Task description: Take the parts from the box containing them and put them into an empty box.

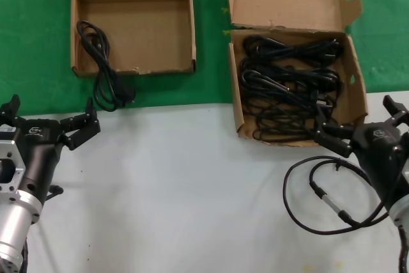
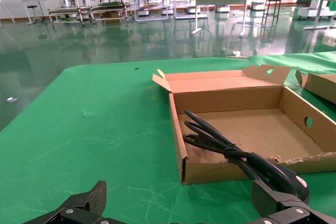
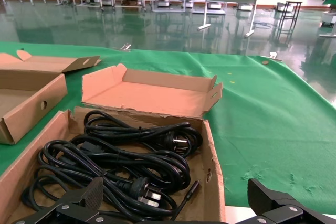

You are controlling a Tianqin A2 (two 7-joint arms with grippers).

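The box containing the parts [image 1: 354, 75] stands at the back right with its tall lid flap up. Several black power cords [image 1: 287, 87] lie bundled in it; they also show in the right wrist view [image 3: 131, 156]. The empty box [image 1: 86, 68] with a short lid flap stands at the back left. One cord [image 1: 105, 75] lies in it and hangs over its ragged front edge; the left wrist view shows this cord too [image 2: 226, 148]. My left gripper [image 1: 51, 116] is open and empty, in front of that box. My right gripper [image 1: 358, 116] is open and empty at the front right corner of the full box.
The robot's own black cable with a silver connector [image 1: 326, 199] loops on the white table [image 1: 192, 190] by my right arm. Green cloth [image 1: 211, 49] covers the back, under both boxes. The empty box also shows in the right wrist view [image 3: 26, 93].
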